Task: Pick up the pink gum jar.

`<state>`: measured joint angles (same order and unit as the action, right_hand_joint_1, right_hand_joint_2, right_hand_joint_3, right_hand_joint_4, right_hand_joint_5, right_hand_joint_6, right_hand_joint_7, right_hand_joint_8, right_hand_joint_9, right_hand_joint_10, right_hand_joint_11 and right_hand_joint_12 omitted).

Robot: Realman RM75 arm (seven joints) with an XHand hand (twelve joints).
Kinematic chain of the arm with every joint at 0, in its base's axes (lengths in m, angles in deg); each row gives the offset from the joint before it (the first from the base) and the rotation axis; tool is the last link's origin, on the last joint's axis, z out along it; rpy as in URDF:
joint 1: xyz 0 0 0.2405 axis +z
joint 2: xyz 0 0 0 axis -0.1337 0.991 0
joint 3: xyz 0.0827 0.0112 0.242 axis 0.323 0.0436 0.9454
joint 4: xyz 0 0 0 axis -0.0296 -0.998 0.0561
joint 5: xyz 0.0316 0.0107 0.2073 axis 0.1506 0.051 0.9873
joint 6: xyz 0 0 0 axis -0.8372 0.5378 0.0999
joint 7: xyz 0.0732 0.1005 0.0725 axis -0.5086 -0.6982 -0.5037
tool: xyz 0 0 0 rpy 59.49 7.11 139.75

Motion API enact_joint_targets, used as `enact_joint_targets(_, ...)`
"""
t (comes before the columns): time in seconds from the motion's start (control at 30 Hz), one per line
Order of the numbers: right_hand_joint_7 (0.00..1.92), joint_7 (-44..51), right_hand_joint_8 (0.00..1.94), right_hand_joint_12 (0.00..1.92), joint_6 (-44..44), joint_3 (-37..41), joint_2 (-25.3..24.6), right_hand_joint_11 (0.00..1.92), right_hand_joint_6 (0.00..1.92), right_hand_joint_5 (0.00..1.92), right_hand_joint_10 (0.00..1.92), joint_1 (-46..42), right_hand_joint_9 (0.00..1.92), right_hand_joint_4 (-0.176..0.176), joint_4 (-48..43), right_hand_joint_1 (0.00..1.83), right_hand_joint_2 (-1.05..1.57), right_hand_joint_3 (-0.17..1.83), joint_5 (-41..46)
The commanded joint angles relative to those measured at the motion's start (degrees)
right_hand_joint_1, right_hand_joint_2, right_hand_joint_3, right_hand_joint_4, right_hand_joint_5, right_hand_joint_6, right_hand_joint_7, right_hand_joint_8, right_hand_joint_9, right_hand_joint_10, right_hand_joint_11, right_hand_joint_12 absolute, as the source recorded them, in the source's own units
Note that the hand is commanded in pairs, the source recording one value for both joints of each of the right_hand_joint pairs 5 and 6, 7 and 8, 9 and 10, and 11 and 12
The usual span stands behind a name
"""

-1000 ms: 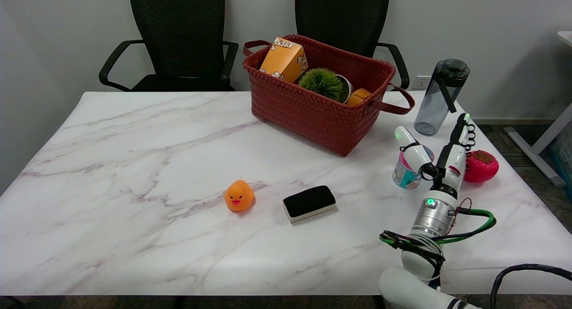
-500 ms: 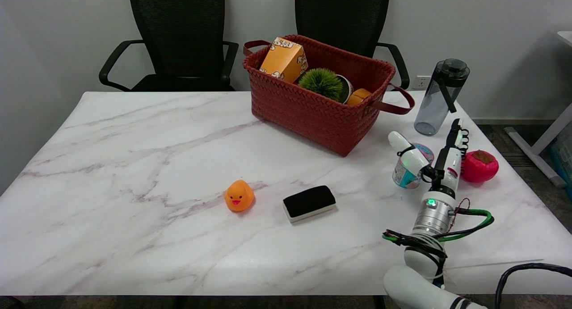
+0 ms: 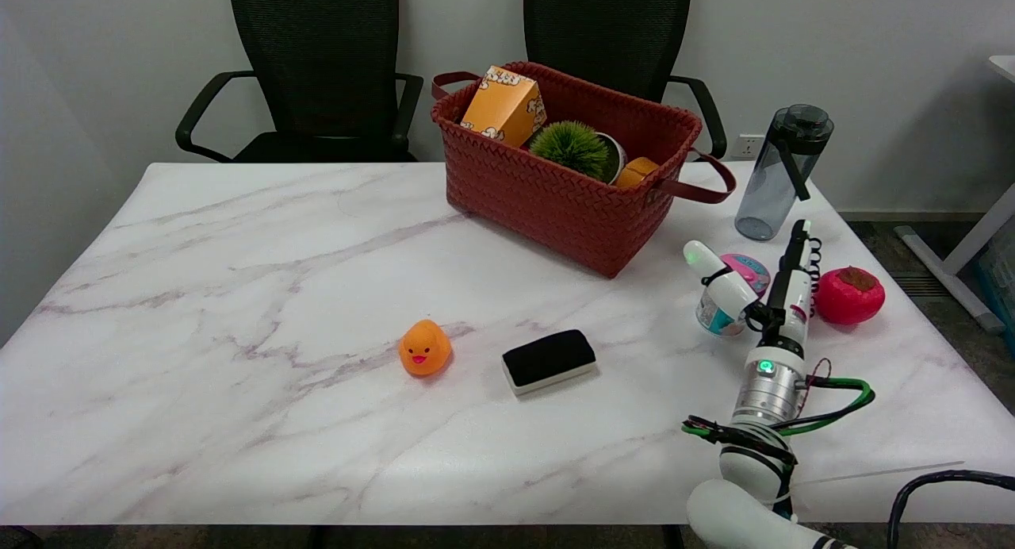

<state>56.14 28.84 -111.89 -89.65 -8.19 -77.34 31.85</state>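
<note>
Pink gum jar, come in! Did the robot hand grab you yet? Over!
Right hand open, thumb and fingers either side of the pink gum jar, no grip seen. Jar upright on the table. Red fruit toy close beside.

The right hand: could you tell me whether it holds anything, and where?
Nothing yet: the right hand is open around the pink gum jar, which stands on the table.

White marble table; 2 black office chairs behind; plain grey wall.

Upright pink-lidded gum jar, seemingly unlifted
</note>
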Motion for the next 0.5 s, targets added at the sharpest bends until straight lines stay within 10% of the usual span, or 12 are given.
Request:
enact_joint_targets(0.03,0.00,-1.8,0.00,0.14,-0.6,-2.1,0.8,0.14,0.00,0.00,0.00,-0.8,0.00,0.000,-0.6,0.82,0.62,-0.17,2.7)
enact_joint_targets(0.5,0.00,-1.9,0.00,0.17,-1.4,-2.1,1.9,0.17,0.00,0.00,0.00,-1.2,0.00,0.000,-0.7,0.82,0.63,-0.17,5.3)
